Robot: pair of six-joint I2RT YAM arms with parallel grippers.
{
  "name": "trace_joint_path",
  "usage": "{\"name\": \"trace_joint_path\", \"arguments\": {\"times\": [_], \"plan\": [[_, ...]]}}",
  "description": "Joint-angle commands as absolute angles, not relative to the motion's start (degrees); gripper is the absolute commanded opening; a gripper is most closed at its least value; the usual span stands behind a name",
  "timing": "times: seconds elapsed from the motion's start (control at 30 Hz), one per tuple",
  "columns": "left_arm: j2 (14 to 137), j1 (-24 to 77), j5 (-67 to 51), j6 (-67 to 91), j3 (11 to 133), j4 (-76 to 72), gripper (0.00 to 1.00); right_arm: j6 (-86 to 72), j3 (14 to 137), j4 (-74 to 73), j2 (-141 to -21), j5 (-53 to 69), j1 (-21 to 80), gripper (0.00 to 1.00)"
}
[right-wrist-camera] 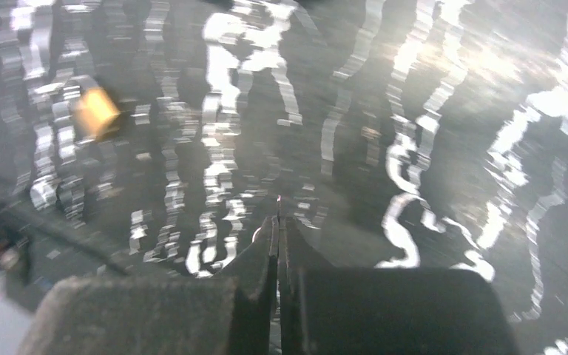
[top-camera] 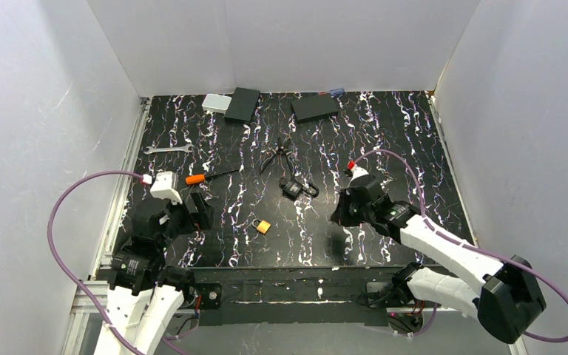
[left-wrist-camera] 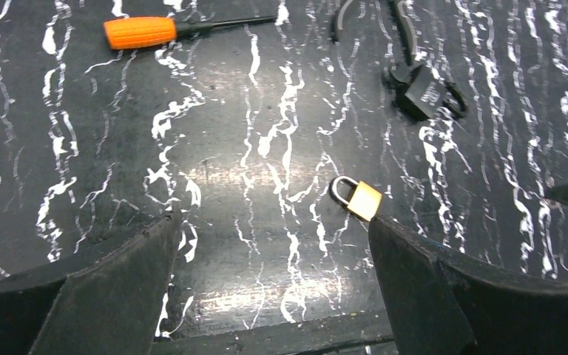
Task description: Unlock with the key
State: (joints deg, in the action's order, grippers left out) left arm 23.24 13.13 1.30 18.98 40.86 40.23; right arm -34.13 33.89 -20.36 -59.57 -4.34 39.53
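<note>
Nearest the lens in the right wrist view are the two dark fingers of the right gripper (right-wrist-camera: pixel 277 222), pressed flat together with no gap showing; a faint glint sits at their tips, but I cannot tell whether a key is pinched there, and no key shows anywhere else in the pictures. That gripper hangs low over the black marbled table (top-camera: pixel 384 163), right of centre; the view is smeared, with the brass padlock (right-wrist-camera: pixel 96 112) only a blurred gold patch off to the left.

In the left wrist view the left gripper (left-wrist-camera: pixel 272 220) stands spread to its full width, holding nothing; the brass padlock lies on the table just off its right-hand fingertip (left-wrist-camera: pixel 384 233), apart from it, with the shackle pointing away to the far left. From above it rests near the front of the table, between the two grippers, and its keyway end (the end opposite the shackle) seems to face the right arm.

A black padlock (top-camera: pixel 292 188) lies a little farther back; beyond it are pliers (top-camera: pixel 277 154), with an orange-handled screwdriver (top-camera: pixel 196 179) and a wrench (top-camera: pixel 168 149) to the left.

My reading is that the lock is not yet held or opened, and the step in hand is getting key and lock ready to meet; the brass one looks the likelier target. Next the left gripper should shift right, settle over the lock body and close to steady it; the right then needs the key, if it has one, lined up squarely with the keyway before pushing in and turning.
</note>
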Motion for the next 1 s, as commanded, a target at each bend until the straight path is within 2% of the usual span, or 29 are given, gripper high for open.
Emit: {"name": "trace_joint_path", "arguments": {"times": [0.0,0.2,0.3,0.5,0.83,0.97], "plan": [[22.23,13.05,-10.24,17.98,40.48,37.45,0.95,-24.6,37.12,-7.21,-55.6,13.87,40.73,0.01],[24.33,13.1,-38.06,25.54,37.79,27.96,0.85,-18.35,38.2,4.24,-54.91,26.08,45.44,0.01],[25.18,13.16,-45.74,31.49,35.65,22.1,0.8,-17.85,38.28,10.82,-55.8,29.6,48.76,0.01],[21.54,13.68,-48.59,40.28,30.81,11.81,0.73,-19.36,39.97,21.04,-58.83,30.09,53.96,0.01],[24.25,16.77,-49.77,45.47,29.14,-1.76,0.53,-21.22,47.41,22.29,-65.78,33.6,58.94,0.01],[26.09,20.93,-47.98,43.49,30.23,-1.94,0.5,-24.02,49.02,23.33,-68.23,34.82,58.97,0.01]]}}
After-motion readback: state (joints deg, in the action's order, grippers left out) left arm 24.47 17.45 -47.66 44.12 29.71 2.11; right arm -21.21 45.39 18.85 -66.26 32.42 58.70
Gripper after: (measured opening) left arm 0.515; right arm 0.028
